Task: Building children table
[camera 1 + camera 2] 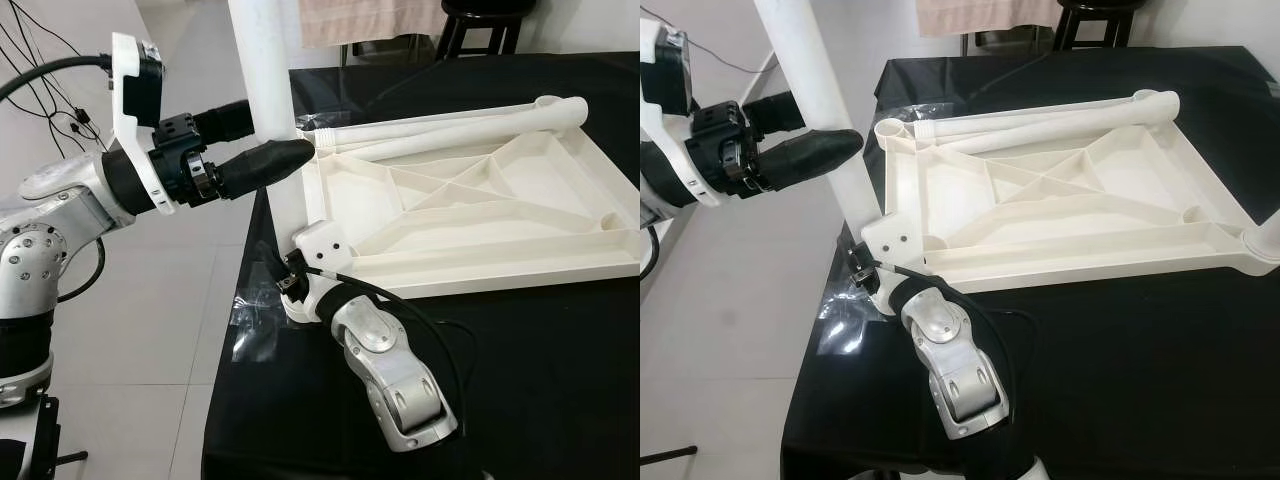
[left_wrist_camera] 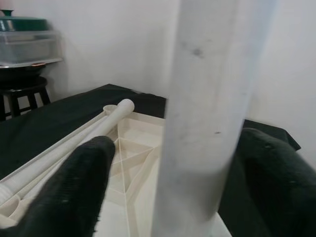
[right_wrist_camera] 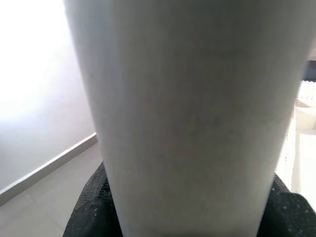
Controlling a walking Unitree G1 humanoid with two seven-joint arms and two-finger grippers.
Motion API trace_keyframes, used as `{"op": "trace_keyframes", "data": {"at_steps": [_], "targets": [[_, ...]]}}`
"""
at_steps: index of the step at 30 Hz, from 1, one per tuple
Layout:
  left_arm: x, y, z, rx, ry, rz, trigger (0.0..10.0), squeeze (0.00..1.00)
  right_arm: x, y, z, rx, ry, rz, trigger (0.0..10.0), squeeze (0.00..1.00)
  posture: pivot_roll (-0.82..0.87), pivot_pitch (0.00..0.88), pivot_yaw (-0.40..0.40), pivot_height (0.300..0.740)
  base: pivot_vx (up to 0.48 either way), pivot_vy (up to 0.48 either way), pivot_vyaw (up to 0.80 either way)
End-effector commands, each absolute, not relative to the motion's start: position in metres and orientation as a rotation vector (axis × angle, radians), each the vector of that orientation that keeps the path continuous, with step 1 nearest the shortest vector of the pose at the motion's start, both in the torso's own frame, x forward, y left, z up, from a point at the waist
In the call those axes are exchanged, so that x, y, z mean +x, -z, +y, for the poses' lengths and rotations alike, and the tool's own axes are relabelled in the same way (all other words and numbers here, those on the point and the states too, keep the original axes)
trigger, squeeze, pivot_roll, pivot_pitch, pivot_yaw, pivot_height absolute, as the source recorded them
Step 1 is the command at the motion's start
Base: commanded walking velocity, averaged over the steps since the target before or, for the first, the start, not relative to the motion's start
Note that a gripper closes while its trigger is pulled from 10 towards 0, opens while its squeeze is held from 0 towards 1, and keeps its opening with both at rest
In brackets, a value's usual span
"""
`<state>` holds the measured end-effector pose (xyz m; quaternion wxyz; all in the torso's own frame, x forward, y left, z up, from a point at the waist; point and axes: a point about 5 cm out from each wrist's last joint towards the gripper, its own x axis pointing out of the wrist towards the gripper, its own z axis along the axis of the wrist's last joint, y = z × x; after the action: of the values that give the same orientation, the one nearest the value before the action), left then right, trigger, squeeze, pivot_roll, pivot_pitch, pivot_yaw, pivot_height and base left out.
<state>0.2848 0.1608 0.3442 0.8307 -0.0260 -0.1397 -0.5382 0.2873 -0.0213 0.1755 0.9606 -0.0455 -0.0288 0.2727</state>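
Note:
A white plastic tabletop (image 1: 480,272) lies upside down on a black-covered table (image 1: 540,380). One white leg (image 1: 265,70) stands upright at its near left corner. My left gripper (image 1: 272,138) is open halfway up this leg, one black finger (image 2: 74,192) on each side, with a gap beside the leg (image 2: 207,123). My right gripper (image 1: 290,285) sits low at the corner socket, right against the foot of the leg (image 3: 187,123). A second white leg (image 1: 450,122) lies along the tabletop's far rim.
Crumpled clear plastic wrap (image 1: 255,322) lies just inside the table's near left edge, with a pale tiled floor (image 1: 150,330) beyond. A black stool (image 1: 480,25) and a draped cloth (image 1: 370,20) are behind the table. A lidded container (image 2: 24,39) rests on a stool.

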Motion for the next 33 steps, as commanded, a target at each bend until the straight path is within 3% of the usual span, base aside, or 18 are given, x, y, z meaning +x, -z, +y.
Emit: {"op": "trace_keyframes", "data": {"at_steps": [1,3,4,18,19,24,25,26,27,30,31,32,33], "targets": [[0.293,-0.341,0.157,-0.057,1.164,-0.260,1.9,0.00,0.285,-0.135,-0.025,-0.054,-0.526,0.140,10.0,0.00,0.02,0.166,0.078,0.740,0.000,0.000,0.00],[0.293,-0.341,0.157,-0.057,1.164,-0.260,1.9,0.00,0.285,-0.135,-0.025,-0.054,-0.526,0.140,10.0,0.00,0.02,0.166,0.078,0.740,0.000,0.000,0.00],[0.295,-0.341,0.156,-0.057,1.177,-0.255,0.0,0.00,0.285,-0.136,-0.025,-0.053,-0.526,0.138,10.0,0.00,0.01,0.162,0.079,0.740,0.000,0.000,0.00],[0.291,-0.341,0.149,-0.019,1.230,-0.248,0.0,0.00,0.290,-0.146,-0.022,-0.030,-0.573,0.091,10.0,0.00,0.02,0.154,0.086,0.740,0.000,0.000,0.00],[0.288,-0.340,0.147,-0.011,1.239,-0.244,0.0,0.00,0.295,-0.160,-0.023,-0.020,-0.652,0.023,10.0,1.00,0.02,0.153,0.087,0.740,0.000,0.000,0.00],[0.287,-0.341,0.146,-0.005,1.249,-0.244,0.0,0.00,0.301,-0.175,-0.025,-0.011,-0.754,-0.052,10.0,1.00,0.02,0.151,0.089,0.740,0.000,0.000,0.00],[0.285,-0.340,0.143,-0.003,1.264,-0.246,0.0,0.00,0.311,-0.196,-0.036,-0.036,-0.916,-0.130,10.0,1.00,0.02,0.147,0.089,0.740,0.000,0.000,0.00],[0.285,-0.340,0.143,-0.003,1.264,-0.246,0.0,0.00,0.311,-0.196,-0.036,-0.036,-0.916,-0.130,10.0,1.00,0.02,0.147,0.089,0.740,0.000,0.000,0.00],[0.284,-0.340,0.141,-0.001,1.276,-0.247,0.0,0.00,0.317,-0.214,-0.047,-0.096,-1.060,-0.195,10.0,1.00,0.01,0.144,0.090,0.740,0.000,0.000,0.00],[0.284,-0.340,0.141,-0.001,1.276,-0.247,0.0,0.00,0.317,-0.214,-0.047,-0.096,-1.060,-0.195,10.0,1.00,0.01,0.144,0.090,0.740,0.000,0.000,0.00],[0.284,-0.339,0.138,-0.001,1.289,-0.248,0.0,0.00,0.323,-0.230,-0.058,-0.178,-1.199,-0.224,10.0,0.71,0.01,0.145,0.093,0.740,0.000,0.000,0.00],[0.283,-0.337,0.135,-0.002,1.300,-0.247,0.0,0.00,0.327,-0.243,-0.063,-0.245,-1.320,-0.234,10.0,0.00,0.01,0.144,0.093,0.740,0.000,0.000,0.00],[0.283,-0.337,0.135,-0.002,1.300,-0.247,0.0,0.00,0.327,-0.243,-0.063,-0.245,-1.320,-0.234,10.0,0.00,0.01,0.144,0.093,0.740,0.000,0.000,0.00]]}}
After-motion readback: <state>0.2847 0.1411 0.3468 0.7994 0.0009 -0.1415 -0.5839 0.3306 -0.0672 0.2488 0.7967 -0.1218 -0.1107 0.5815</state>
